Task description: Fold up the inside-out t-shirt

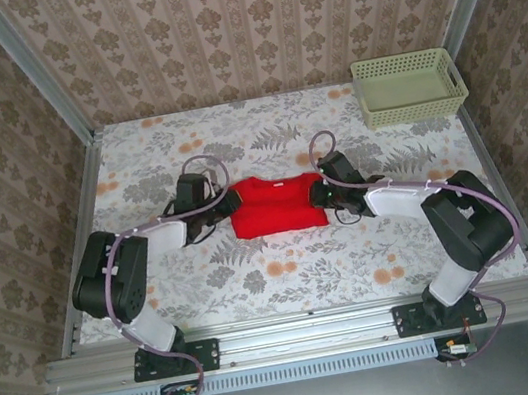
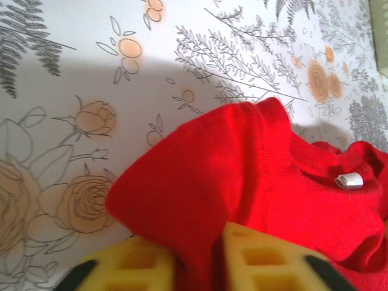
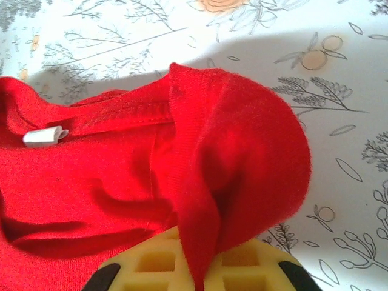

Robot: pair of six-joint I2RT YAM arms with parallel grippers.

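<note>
1. Shirt (image 1: 276, 206) lies mid-table (image 1: 137, 163), red, bunched into a band wider across than deep. Long axis runs left to right, between the two arms.
2. Collar sits at the far edge, with the white label (image 2: 350, 180) exposed there.
3. Left gripper (image 1: 228, 204) is at the shirt's left far corner. Jaws nearly together, with a raised fold of red cloth loose between the opening yellow fingers (image 2: 267, 260).
4. Right gripper (image 1: 318, 196) is at the right far corner, mirror pose. Jaws narrow too, a ridge of cloth standing up between them in the right wrist view.
5. Key relation: the body of the shirt lies inward from each gripper, to the right of the left one and to the left of the right one. Neither arm is nearer; the shirt is centred between them.
6. Both corners are being let go as the jaws open, and the cloth drapes down from them toward the collar.
7. Judgement: a fold across the shirt's width is made and being released. The next move probably is opening the jaws further to let go of each corner, evenly.
8. Risk: uneven release would skew the band.
9. Basket (image 1: 408, 87) is at the far right corner, well apart.
</note>
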